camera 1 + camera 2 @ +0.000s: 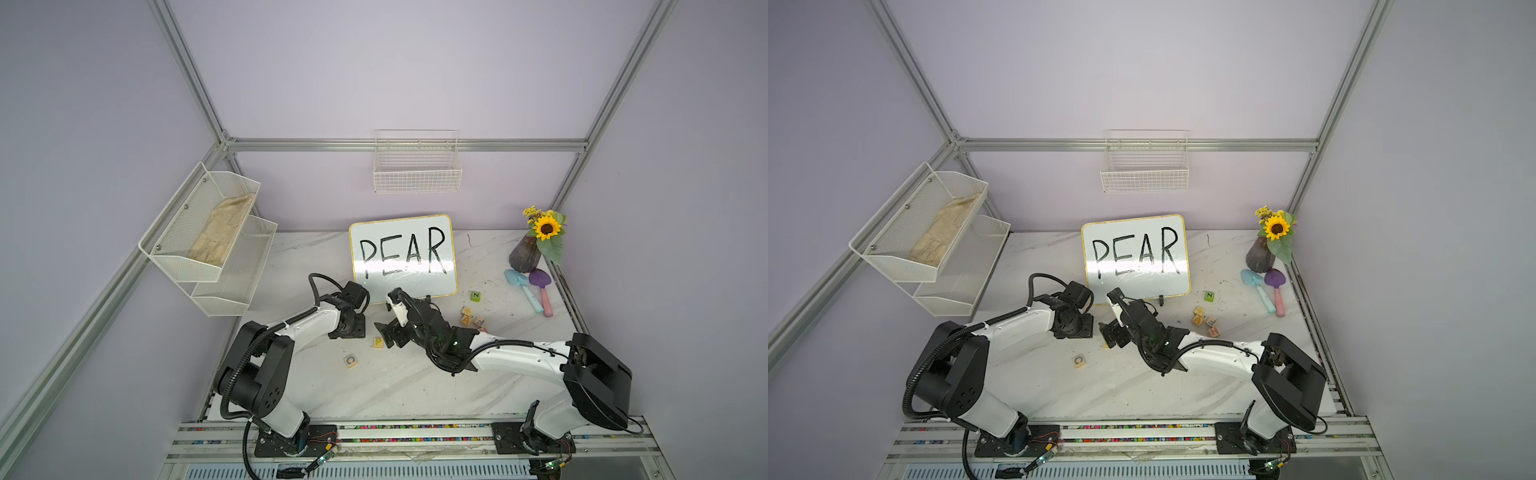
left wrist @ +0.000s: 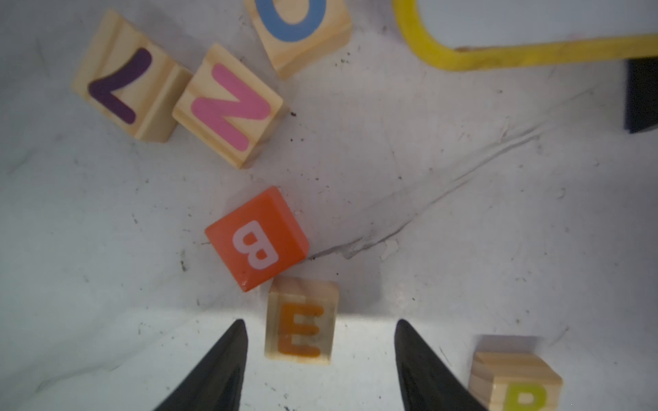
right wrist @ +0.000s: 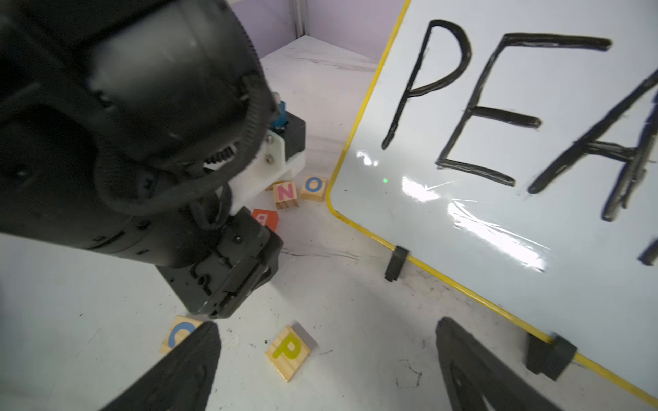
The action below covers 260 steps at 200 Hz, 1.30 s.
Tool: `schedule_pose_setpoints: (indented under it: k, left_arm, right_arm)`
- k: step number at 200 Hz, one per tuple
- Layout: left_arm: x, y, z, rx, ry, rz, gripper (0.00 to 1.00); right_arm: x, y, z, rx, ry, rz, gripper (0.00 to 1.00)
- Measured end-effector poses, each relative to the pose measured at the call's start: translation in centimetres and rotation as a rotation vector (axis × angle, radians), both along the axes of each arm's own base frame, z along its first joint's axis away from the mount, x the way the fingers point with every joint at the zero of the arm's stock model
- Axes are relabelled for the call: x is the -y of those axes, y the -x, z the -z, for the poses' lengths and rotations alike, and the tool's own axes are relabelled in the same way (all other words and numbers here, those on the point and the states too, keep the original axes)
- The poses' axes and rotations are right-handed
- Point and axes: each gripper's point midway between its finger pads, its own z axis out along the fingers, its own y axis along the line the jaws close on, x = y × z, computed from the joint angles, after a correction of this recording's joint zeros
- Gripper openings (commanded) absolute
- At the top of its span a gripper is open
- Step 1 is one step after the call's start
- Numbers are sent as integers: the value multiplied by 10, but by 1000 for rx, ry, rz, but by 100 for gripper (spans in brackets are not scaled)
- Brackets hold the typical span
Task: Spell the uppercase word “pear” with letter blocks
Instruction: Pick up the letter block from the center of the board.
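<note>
Blocks counted six in the left wrist view, all on the table [image 2: 463,213]: E block [image 2: 301,322], P block [image 2: 516,384], B block [image 2: 256,238], pink N block [image 2: 228,106], O block [image 2: 295,25] and one purple-lettered block [image 2: 121,82]. Left gripper [image 2: 320,322] was open, one finger on each side of the E block with a gap on both sides. Right gripper [image 3: 325,322] was spread wide and empty, with the P block lying between its two fingers. Top views added one C block [image 1: 350,360], one green N block [image 1: 476,296] and a cluster of four with the A block [image 1: 466,320]; the R could not be picked out.
</note>
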Motion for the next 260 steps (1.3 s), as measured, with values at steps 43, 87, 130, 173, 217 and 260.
schedule_pose_setpoints:
  k: [43, 87, 130, 173, 217, 260]
  left_arm:
    - [-2, 6, 8, -10, 4, -23, 60]
    - [-4, 7, 11, -10, 6, -31, 57]
    - [-7, 0, 9, 11, 15, -47, 53]
    - [-8, -3, 9, 19, 18, -52, 49]
    - [-8, -3, 12, 12, 15, -50, 45]
    - [-8, -3, 13, 11, 14, -50, 42]
  right_arm:
    - [-12, 3, 9, -12, 16, -20, 96]
    - [-12, 2, 8, -10, 17, -16, 96]
    - [-10, 2, 10, -12, 26, -7, 96]
    - [-5, -1, 12, -7, 43, 16, 96]
    - [-3, -3, 13, -2, 50, 29, 96]
    - [-2, -3, 13, 0, 54, 35, 96]
